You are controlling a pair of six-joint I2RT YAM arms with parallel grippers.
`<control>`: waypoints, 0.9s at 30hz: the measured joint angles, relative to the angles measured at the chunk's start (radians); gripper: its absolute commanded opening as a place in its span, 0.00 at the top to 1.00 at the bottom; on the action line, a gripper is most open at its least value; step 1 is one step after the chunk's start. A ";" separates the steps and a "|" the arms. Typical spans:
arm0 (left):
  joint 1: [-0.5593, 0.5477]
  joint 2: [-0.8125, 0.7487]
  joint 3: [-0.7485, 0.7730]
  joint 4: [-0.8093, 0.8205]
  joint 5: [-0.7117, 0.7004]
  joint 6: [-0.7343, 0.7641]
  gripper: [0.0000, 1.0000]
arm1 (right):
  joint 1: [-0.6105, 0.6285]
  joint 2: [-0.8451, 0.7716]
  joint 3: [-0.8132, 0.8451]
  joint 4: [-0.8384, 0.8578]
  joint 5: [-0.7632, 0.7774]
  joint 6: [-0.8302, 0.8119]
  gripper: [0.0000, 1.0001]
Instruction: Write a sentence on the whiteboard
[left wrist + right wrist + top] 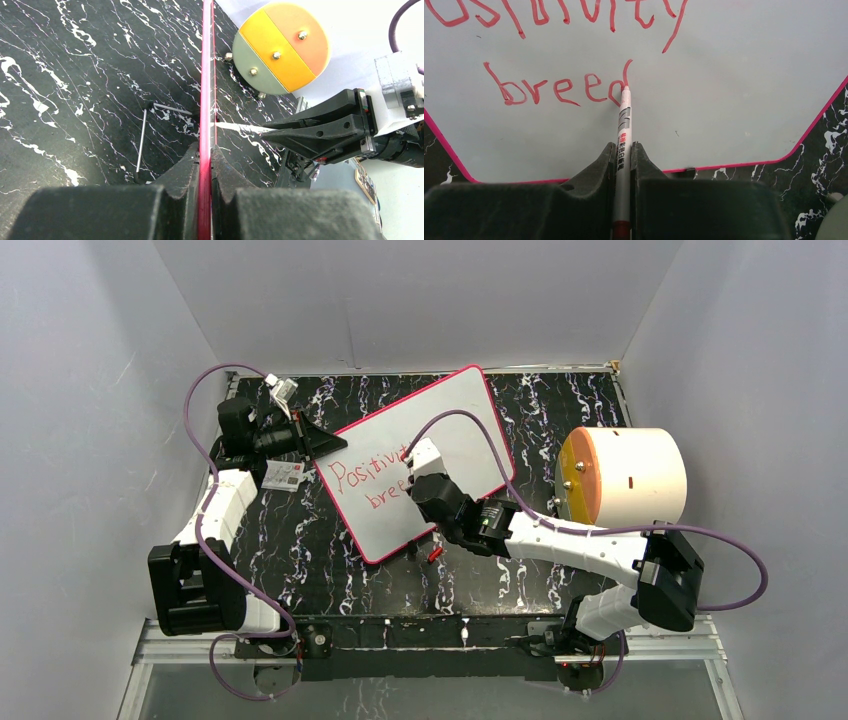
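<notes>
1. My right gripper: jaws pressed together on the marker. The barrel runs straight out ahead between them, red tip down on the whiteboard.
2. At the tip: the sentence. Its second line reads "breed" so far, and the tip sits on the d's stem. The first line lies farther out from my fingers, its top cut off.
3. Judgement: close the d, then "s", then "joy". Use light, even pressure and short strokes. Work toward my right, where bare board waits, and match the slant already down.
4. My left gripper: jaws pinched on the board's pink frame, the edge running straight ahead. It should grip firmly so the strokes don't slide the board.
5. Only the right wrist view shows the letters up close and the tip contact.
6. Only the left wrist view shows the clamp, and a thin metal rod to that gripper's left.
7. Only the top view shows both arms at once, and a small red piece lying beside my right wrist.
</notes>
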 measured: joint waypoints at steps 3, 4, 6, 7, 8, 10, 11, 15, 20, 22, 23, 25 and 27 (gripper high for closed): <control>0.000 0.000 0.000 0.000 0.000 0.000 1.00 | 0.000 0.000 0.000 -0.016 -0.004 0.004 1.00; 0.000 0.000 0.000 0.000 -0.001 0.000 1.00 | 0.000 0.000 0.000 -0.020 -0.006 0.006 1.00; 0.000 0.000 0.000 0.000 -0.001 0.000 1.00 | 0.000 0.000 0.000 -0.025 -0.008 0.010 1.00; 0.000 0.000 0.000 0.000 -0.001 0.000 1.00 | 0.000 0.000 0.000 -0.028 -0.009 0.012 1.00; 0.000 0.000 0.000 0.000 -0.001 0.000 1.00 | 0.000 0.000 0.000 -0.032 -0.011 0.014 1.00; 0.000 0.000 0.000 0.000 -0.001 0.000 1.00 | 0.000 0.000 0.000 -0.039 -0.013 0.017 1.00; 0.000 0.000 0.000 0.000 -0.001 0.000 1.00 | 0.000 0.000 0.000 -0.041 -0.014 0.018 1.00; 0.000 0.000 0.000 0.000 -0.001 0.000 1.00 | 0.000 0.000 0.000 -0.043 -0.013 0.019 1.00; 0.000 0.000 0.000 0.000 -0.001 0.000 1.00 | 0.001 0.000 0.000 -0.043 -0.011 0.021 1.00; 0.000 0.000 0.000 0.000 -0.001 0.000 1.00 | 0.001 0.000 0.000 -0.043 -0.010 0.022 1.00; 0.000 0.000 0.000 0.000 -0.001 0.000 1.00 | 0.001 0.000 0.000 -0.044 -0.010 0.022 1.00; 0.000 0.000 0.000 0.000 -0.001 0.000 1.00 | 0.001 0.000 0.000 -0.044 -0.008 0.024 1.00; 0.000 0.000 0.000 -0.001 -0.001 0.000 1.00 | 0.001 0.000 0.000 -0.051 -0.006 0.026 1.00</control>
